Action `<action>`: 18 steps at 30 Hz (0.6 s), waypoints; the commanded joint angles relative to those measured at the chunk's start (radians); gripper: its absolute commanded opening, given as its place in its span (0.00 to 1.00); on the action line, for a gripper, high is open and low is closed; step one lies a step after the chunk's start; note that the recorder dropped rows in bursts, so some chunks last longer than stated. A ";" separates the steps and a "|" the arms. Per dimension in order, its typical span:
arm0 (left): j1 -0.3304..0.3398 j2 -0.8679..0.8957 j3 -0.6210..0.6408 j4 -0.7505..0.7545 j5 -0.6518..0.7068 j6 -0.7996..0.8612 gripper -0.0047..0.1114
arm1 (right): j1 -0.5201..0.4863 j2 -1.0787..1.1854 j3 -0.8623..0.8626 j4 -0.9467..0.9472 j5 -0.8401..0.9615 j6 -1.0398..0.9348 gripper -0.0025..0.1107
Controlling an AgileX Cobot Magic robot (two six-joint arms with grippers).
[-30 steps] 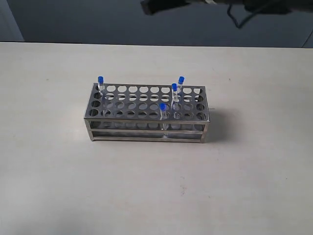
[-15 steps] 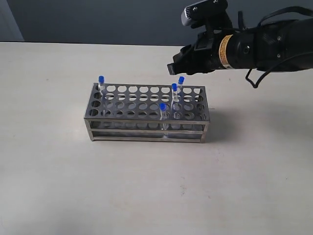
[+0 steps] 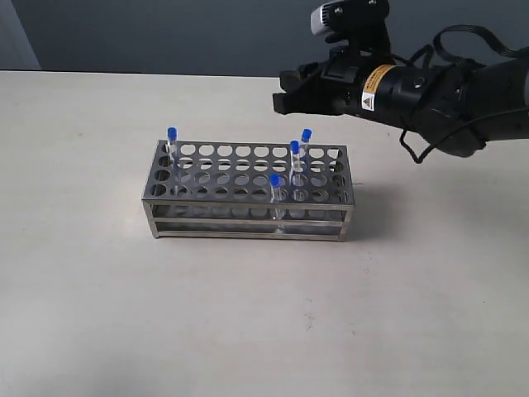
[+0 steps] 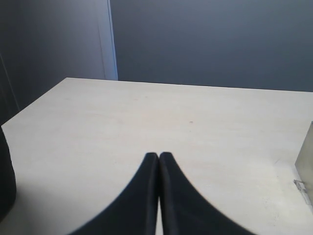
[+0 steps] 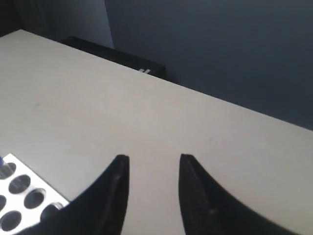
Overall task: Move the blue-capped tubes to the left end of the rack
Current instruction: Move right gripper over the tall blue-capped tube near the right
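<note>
Where rack [image 3: 250, 192] ends, table [image 3: 91, 273], right pincer [image 5: 151, 162] parted

The one marking that shows is a yellow label [image 3: 376, 81] around the right arm [image 3: 438, 95], seen in the exterior view. It bears a small dark warning triangle. Any lettering beside the triangle is too small and blurred to read. No word, brand or number is legible elsewhere.

Pale beige matte counter [image 3: 99, 314], softly and evenly lit. Beyond its far edge, dark blue-grey wall [image 3: 165, 33]. By the far left corner, paler grey-blue vertical panel [image 3: 15, 37] against that wall.
</note>
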State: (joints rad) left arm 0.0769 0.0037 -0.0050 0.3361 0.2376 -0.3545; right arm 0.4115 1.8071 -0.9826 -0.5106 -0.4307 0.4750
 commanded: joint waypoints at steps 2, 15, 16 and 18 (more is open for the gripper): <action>-0.009 -0.004 0.003 -0.002 0.002 -0.001 0.04 | -0.005 -0.006 0.146 0.131 -0.069 -0.113 0.35; -0.009 -0.004 0.003 -0.002 0.002 -0.001 0.04 | -0.005 0.001 0.302 0.469 -0.359 -0.345 0.35; -0.009 -0.004 0.003 -0.002 0.002 -0.001 0.04 | -0.005 0.001 0.302 0.469 -0.367 -0.345 0.35; -0.009 -0.004 0.003 -0.002 0.002 -0.001 0.04 | -0.003 0.001 0.300 0.469 -0.384 -0.343 0.35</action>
State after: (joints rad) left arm 0.0769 0.0037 -0.0050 0.3361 0.2376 -0.3545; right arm 0.4115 1.8077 -0.6865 -0.0447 -0.7775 0.1414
